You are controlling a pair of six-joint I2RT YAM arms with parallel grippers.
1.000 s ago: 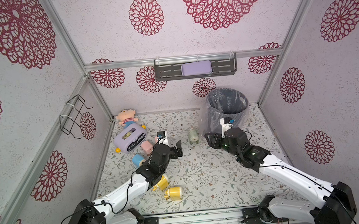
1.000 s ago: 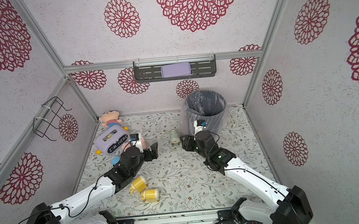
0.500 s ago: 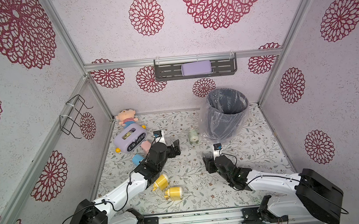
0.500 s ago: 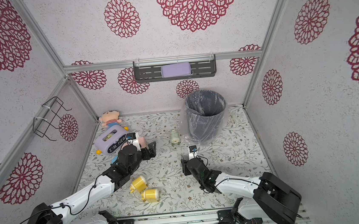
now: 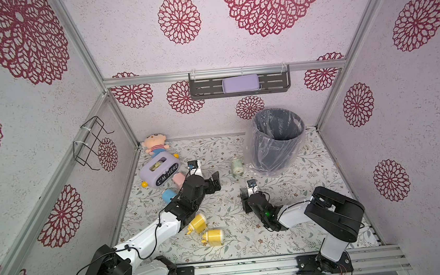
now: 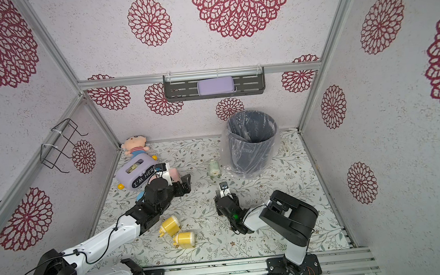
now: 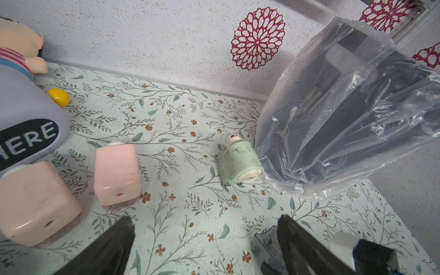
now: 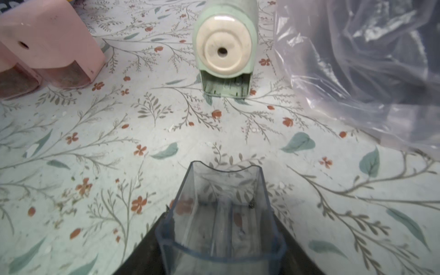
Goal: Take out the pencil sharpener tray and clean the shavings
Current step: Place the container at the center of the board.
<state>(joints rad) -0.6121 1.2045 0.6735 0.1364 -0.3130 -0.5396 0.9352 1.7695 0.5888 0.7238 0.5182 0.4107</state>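
Observation:
The clear pencil sharpener tray (image 8: pixel 221 214) sits between the fingers of my right gripper (image 8: pixel 219 219), which is shut on it. It looks nearly empty, with only a few dark specks inside. In both top views the right gripper (image 5: pixel 246 199) (image 6: pixel 220 201) hangs low over the mid-table. The mint-green pencil sharpener (image 5: pixel 237 166) (image 8: pixel 225 47) lies ahead of it with its tray slot open and empty. My left gripper (image 5: pixel 215 182) (image 7: pixel 206 221) stands open and holds nothing, left of the green sharpener (image 7: pixel 240 162). A corner of the tray (image 7: pixel 269 240) shows beside its finger.
A grey trash bin (image 5: pixel 276 138) (image 7: pixel 345 107) with a clear liner stands right of the green sharpener. Two pink sharpeners (image 7: pixel 116 173) (image 7: pixel 35 202), a purple tissue box (image 5: pixel 159 170) and a plush doll (image 5: pixel 155 145) crowd the left. Two yellow sharpeners (image 5: pixel 197 223) (image 5: pixel 214 236) lie near the front.
My right arm has come away from the bin's rim and dropped toward the front, carrying the tray low over the table. The left gripper has barely shifted.

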